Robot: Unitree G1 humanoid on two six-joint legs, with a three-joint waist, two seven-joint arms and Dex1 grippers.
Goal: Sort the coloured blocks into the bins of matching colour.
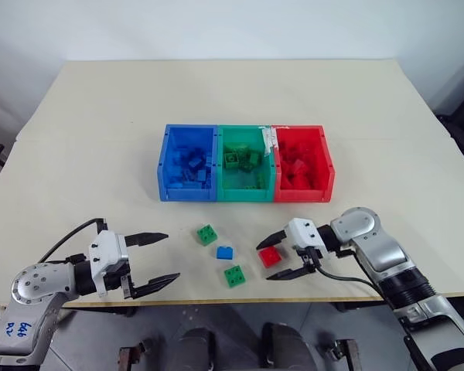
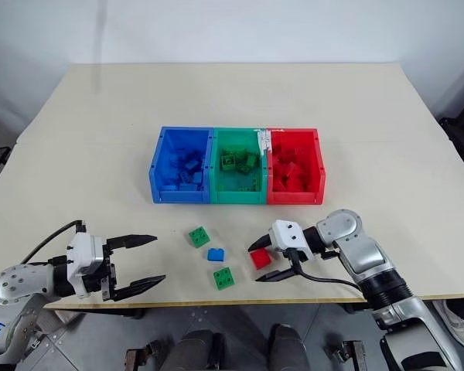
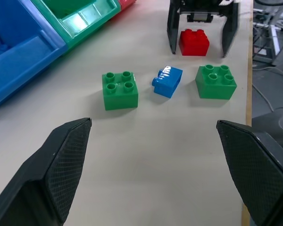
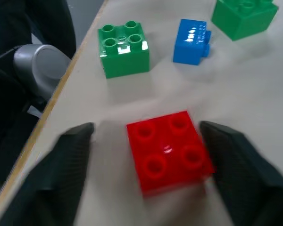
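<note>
Four loose blocks lie near the table's front edge: a green block (image 1: 207, 234), a blue block (image 1: 225, 252) on its side, a second green block (image 1: 234, 275) and a red block (image 1: 270, 256). My right gripper (image 1: 264, 261) points left and straddles the red block (image 4: 169, 150), one finger on each side with a gap showing, so it is open. My left gripper (image 1: 172, 256) is wide open over the front left of the table, pointing toward the blocks, with nothing between its fingers. The joined bins stand at mid-table: blue (image 1: 187, 193), green (image 1: 243, 193), red (image 1: 301, 193), each holding several blocks of its colour.
The table's front edge (image 1: 216, 303) runs just below the blocks and both grippers. Bare tabletop lies between the loose blocks and the bins. A black cable (image 1: 348, 278) trails from the right wrist.
</note>
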